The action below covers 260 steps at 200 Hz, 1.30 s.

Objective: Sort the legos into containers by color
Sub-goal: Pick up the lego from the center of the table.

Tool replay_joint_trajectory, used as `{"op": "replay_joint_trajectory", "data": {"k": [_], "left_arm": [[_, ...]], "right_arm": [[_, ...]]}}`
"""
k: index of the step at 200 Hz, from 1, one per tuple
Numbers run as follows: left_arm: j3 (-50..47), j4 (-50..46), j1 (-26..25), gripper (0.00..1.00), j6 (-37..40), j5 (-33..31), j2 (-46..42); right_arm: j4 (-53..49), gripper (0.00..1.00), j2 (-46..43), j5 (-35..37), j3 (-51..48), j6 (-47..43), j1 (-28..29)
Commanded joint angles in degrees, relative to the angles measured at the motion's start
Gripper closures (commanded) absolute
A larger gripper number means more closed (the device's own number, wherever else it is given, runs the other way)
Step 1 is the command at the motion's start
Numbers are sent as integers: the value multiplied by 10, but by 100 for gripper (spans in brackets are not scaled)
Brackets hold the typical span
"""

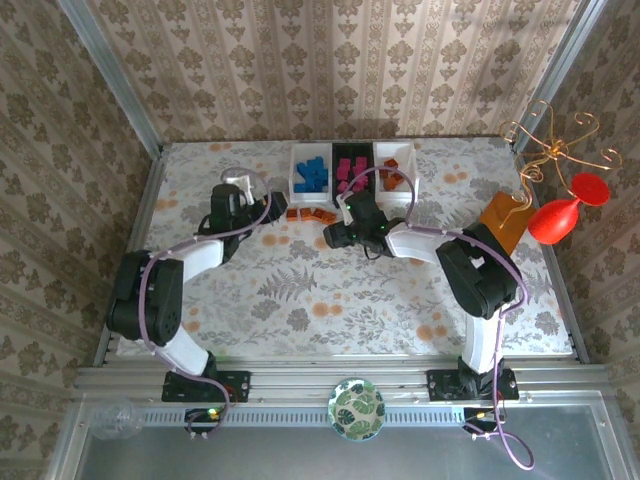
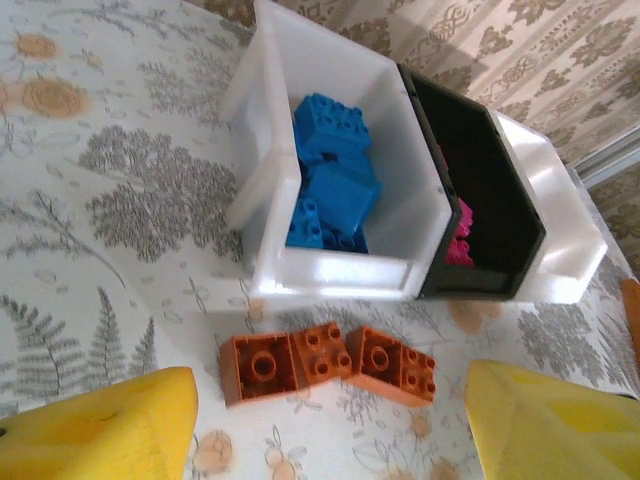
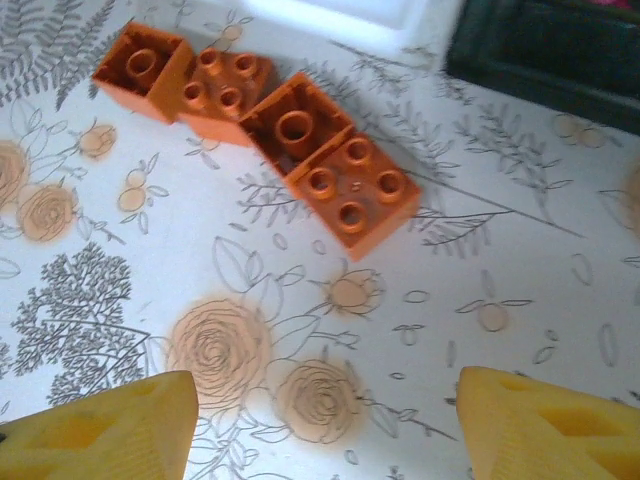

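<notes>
Left gripper (image 2: 330, 425) wide, empty; right gripper (image 3: 320, 425) wide, empty. Orange bricks (image 3: 350, 190) lie on worktop (image 3: 200, 280) just beside the trays (image 2: 330, 275).

The blue legos (image 2: 330, 180) fill a white tray (image 2: 340, 275), magenta legos (image 2: 458, 240) the black tray (image 2: 480, 285) at its 3 o'clock. The orange bricks (image 3: 300, 150) lie on a cloth (image 3: 230, 350) with grey leaves and orange flowers.

We see four small orange plastic bricks (image 3: 300, 130) in a row before the white tray (image 2: 330, 275) of blue bricks (image 2: 335, 185); magenta bricks (image 2: 460, 245) lie in the black tray (image 2: 480, 290).
</notes>
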Motion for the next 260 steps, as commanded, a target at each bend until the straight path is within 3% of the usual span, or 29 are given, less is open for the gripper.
{"op": "replay_joint_trajectory", "data": {"k": [1,55,166,203,260], "left_arm": [[-36,34,-5,27,-21,13,-27],[-74,24,-5,25,-14,0,-61],[-86,16,-7,23,-7,0,-75],[-87,14,-6,22,-5,-1,-78],[-93,14,-6,22,-3,0,-76]], "right_arm": [[5,28,37,19,27,-36,-5],[-80,27,131,8,152,-60,-10],[-253,29,231,-33,320,-83,-10],[-248,42,227,-44,313,-96,-8],[-198,60,148,-63,230,-110,1]]}}
